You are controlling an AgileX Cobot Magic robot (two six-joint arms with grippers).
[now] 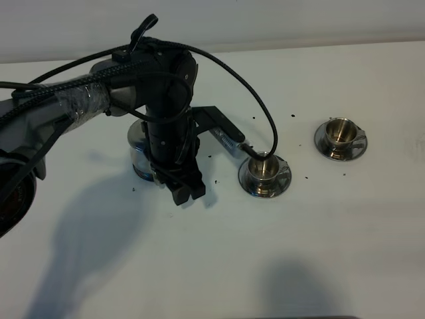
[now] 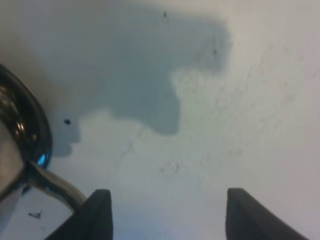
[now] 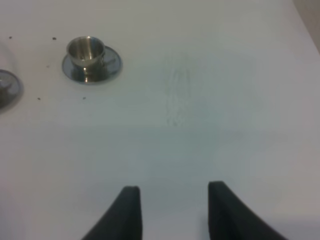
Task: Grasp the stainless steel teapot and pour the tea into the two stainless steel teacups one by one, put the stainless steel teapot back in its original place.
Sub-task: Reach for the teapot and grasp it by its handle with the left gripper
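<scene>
Watching the left gripper [image 1: 188,195]: it hangs low over the bench [image 1: 319,252], just on the near-right side of the stainless steel teapot [image 1: 136,154]. Its fingers [image 2: 97,217] are spread wide with bare bench between them, nothing gripped. The wrist view puts the pot's loop handle [image 2: 54,186] just beside one finger, outside the gap. So the pot is not held.

Pot stands on the left of the bench, mostly hidden under the arm. Can't tell if its own saucer is under it, the arm covers that.

Upright just right of the gripper is the left teacup [image 1: 265,169], on the left cup's saucer [image 1: 247,181]. Further right and a bit farther back is the right teacup [image 1: 340,133], also upright, on the right cup's saucer [image 1: 358,151]. The arm's black cable [image 1: 262,109] droops down to the left cup's rim. Can't see whether either cup has tea in it, too shiny. Dark specks [image 1: 293,117] lie scattered on the bench around the cups.

The right gripper [image 3: 172,215] is out of the overhead view. Its fingers are apart over bare bench, holding nothing, well away from the right cup.

My read: the stage can't be fixed from this alone. Either the grasp is not yet made and both pours plus the return remain, or the pot is already set down. Open fingers beside the handle fit both.
</scene>
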